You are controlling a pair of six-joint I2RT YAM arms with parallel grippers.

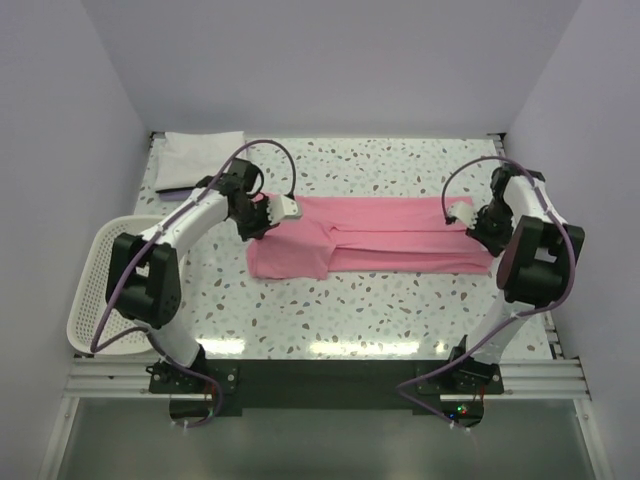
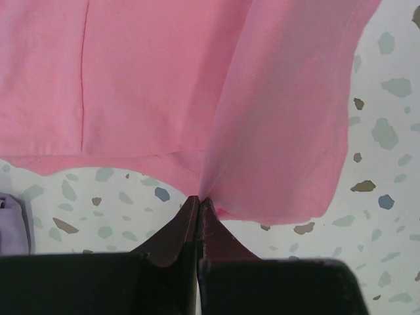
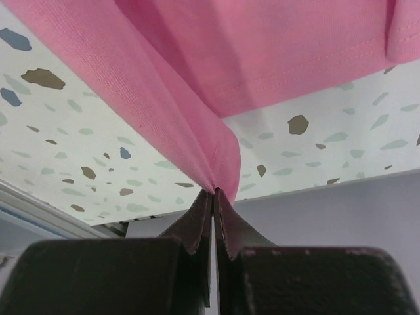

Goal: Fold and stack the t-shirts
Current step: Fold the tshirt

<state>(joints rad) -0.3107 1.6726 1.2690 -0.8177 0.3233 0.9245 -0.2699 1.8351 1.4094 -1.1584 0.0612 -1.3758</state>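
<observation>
The pink t-shirt (image 1: 370,235) lies stretched across the middle of the table as a long band. My left gripper (image 1: 258,222) is shut on its left end, pinching the cloth (image 2: 262,131) at the fingertips (image 2: 199,200). My right gripper (image 1: 478,226) is shut on its right end, with a fold of pink cloth (image 3: 197,118) pinched at the tips (image 3: 214,191). The white t-shirt (image 1: 200,158) lies as a folded rectangle at the far left corner, apart from both grippers.
A white mesh basket (image 1: 95,290) hangs off the table's left edge beside the left arm. The speckled tabletop (image 1: 400,300) has walls at the back and sides. A bit of lilac cloth (image 2: 12,223) shows at the left of the left wrist view.
</observation>
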